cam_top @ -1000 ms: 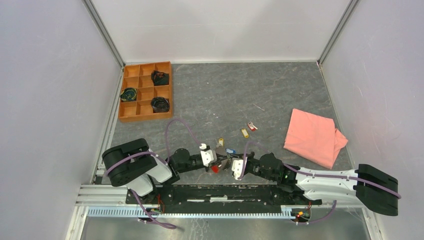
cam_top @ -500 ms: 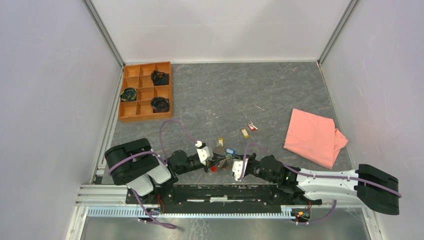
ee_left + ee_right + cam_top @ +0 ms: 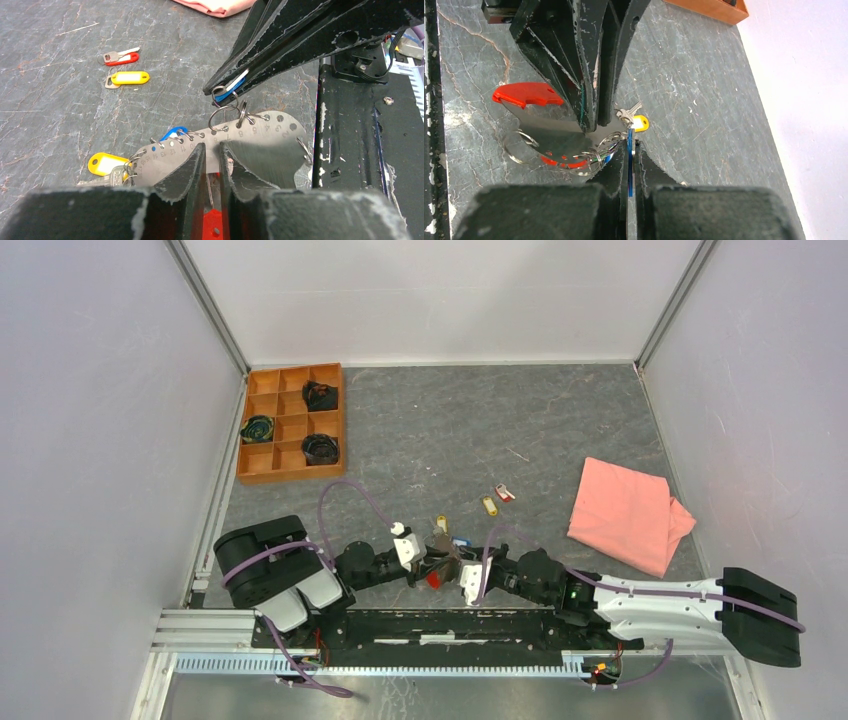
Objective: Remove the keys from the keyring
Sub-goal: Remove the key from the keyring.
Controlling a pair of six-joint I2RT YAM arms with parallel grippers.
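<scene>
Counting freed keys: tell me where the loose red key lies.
In the top view the red key lies right of centre, beside the loose yellow key and left of the pink cloth.

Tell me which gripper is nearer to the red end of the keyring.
Left. The red end lies right at the left gripper; the right gripper is across the plate, shut on a blue key.

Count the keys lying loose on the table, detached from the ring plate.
2: a red-tagged key and a yellow-tagged key, side by side beyond the ring plate. Others may be hidden from view.
</scene>
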